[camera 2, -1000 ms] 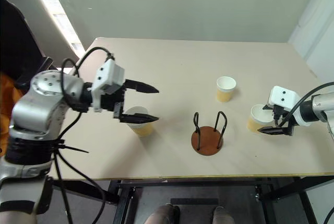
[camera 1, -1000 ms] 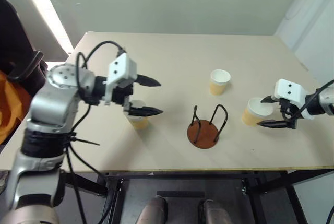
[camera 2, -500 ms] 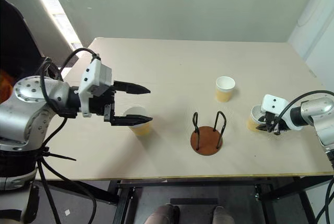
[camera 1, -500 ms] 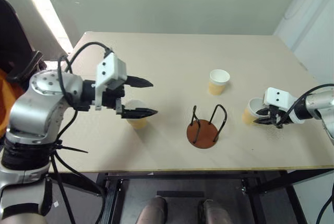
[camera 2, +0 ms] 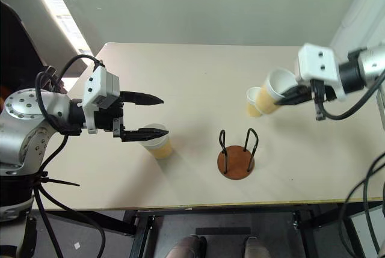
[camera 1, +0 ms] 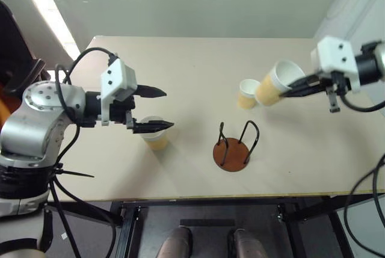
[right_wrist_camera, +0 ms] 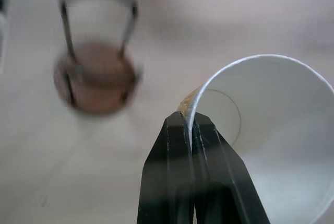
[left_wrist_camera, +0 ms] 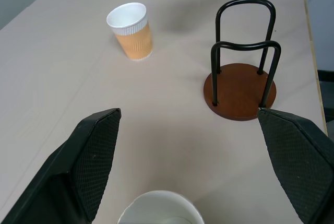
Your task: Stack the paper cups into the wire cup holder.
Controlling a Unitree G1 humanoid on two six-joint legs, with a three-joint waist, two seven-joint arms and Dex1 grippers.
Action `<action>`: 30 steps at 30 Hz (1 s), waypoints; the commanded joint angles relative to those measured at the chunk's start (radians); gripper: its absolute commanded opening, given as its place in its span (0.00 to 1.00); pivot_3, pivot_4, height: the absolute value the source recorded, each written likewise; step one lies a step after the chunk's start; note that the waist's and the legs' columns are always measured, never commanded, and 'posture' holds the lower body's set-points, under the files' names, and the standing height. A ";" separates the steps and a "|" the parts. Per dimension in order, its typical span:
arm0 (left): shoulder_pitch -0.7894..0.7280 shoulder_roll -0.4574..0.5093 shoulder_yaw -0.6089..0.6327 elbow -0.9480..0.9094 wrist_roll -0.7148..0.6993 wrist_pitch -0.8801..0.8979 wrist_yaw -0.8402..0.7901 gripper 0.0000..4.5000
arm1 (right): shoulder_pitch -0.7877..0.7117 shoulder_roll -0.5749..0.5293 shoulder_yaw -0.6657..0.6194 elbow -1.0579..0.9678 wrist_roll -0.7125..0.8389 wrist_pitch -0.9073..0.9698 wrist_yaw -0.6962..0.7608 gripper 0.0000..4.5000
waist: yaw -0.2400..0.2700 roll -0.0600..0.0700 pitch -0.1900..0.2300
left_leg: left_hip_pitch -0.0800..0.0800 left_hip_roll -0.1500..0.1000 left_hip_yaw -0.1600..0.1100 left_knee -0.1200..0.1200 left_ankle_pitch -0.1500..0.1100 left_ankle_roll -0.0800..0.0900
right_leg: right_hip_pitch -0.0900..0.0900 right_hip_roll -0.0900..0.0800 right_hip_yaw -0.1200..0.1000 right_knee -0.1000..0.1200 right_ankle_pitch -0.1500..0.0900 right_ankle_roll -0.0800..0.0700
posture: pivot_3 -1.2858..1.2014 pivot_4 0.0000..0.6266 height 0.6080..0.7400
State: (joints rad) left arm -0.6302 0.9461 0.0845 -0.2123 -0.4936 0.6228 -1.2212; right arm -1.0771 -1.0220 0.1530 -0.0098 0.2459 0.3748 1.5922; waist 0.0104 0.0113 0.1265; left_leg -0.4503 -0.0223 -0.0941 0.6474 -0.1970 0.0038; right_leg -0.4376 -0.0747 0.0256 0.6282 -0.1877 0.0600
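**Right pincer pinches a cup rim in the air; left pincer gapes above another cup**

The right gripper (camera 1: 296,88) is clenched on the white rolled rim of a small tapered paper cup, pale yellow-tan outside and white inside (camera 1: 272,87); one black finger lies inside the mouth and the other outside, the wall nipped between them, as the right wrist view shows (right_wrist_camera: 194,130); the held cup hangs clear of the pale wooden table (camera 1: 180,59), tilted with its mouth turned toward the gripper and its base pointing toward the robot's left; it sits up in the air, in front of a second paper cup of the same kind (camera 1: 245,95) that stands upright on the table just behind it.

The wire cup holder, a round reddish-brown disc base with two thin black wire loops rising upright (camera 1: 232,148), stands near the table's front edge, holding nothing; it is well apart from the held cup and lower in the head views.

The left gripper (camera 1: 161,109) is released, its two black fingers spread wide; it hovers just above a third paper cup (camera 1: 154,134), which stands upright on the table; the lower finger crosses over the cup's rim in the head views, though whether it touches cannot be told; in the left wrist view the cup's white rim (left_wrist_camera: 159,208) sits between the spread fingers.
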 commanded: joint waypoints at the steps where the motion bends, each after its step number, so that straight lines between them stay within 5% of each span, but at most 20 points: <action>1: -0.001 0.019 0.033 -0.018 -0.022 -0.022 -0.009 1.00 | -0.037 -0.003 0.051 -0.073 0.068 -0.013 0.022 0.01 | 0.003 -0.001 0.000 | 0.000 0.000 -0.001 0.000 0.001 -0.002 | 0.000 0.000 -0.001 0.000 -0.001 -0.001 | 0.52 0.24 1.00; 13: 0.045 0.051 0.051 -0.030 -0.027 -0.040 -0.002 1.00 | -0.061 -0.087 0.302 -0.139 0.228 -0.180 0.022 0.01 | -0.001 -0.001 0.000 | -0.001 0.000 -0.002 -0.001 0.005 -0.009 | -0.002 0.000 -0.002 0.002 -0.002 -0.003 | 0.52 0.24 1.00; 19: 0.066 0.056 0.061 -0.050 -0.036 -0.031 0.021 1.00 | -0.072 -0.065 0.385 -0.082 0.145 -0.237 0.022 0.01 | -0.002 -0.001 0.000 | 0.000 0.001 -0.003 -0.001 0.002 -0.003 | -0.002 0.000 -0.002 0.006 -0.003 -0.005 | 0.52 0.24 1.00; 22: 0.072 0.059 0.063 -0.059 -0.040 -0.028 0.029 1.00 | -0.086 -0.047 0.400 -0.049 0.116 -0.253 0.022 0.14 | -0.002 -0.001 0.000 | 0.000 0.001 -0.003 -0.001 0.002 -0.002 | -0.003 0.000 -0.002 0.008 -0.002 -0.006 | 0.52 0.24 1.00; 30: 0.019 0.038 0.049 0.043 0.060 -0.089 0.146 1.00 | -0.144 0.013 0.369 0.197 -0.050 -0.336 -0.001 0.76 | -0.002 -0.001 -0.001 | 0.001 0.002 -0.003 -0.001 0.003 -0.004 | -0.006 0.000 -0.002 0.015 -0.005 -0.011 | 0.52 0.24 1.00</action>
State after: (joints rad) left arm -0.5748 0.9856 0.1114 -0.1959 -0.4719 0.5660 -1.1222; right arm -1.1862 -1.0187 0.5698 0.0953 0.2650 0.0823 1.6066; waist 0.0085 0.0100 0.1260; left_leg -0.4485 -0.0196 -0.0970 0.6461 -0.1934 -0.0002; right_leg -0.4435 -0.0749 0.0235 0.6435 -0.1919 0.0486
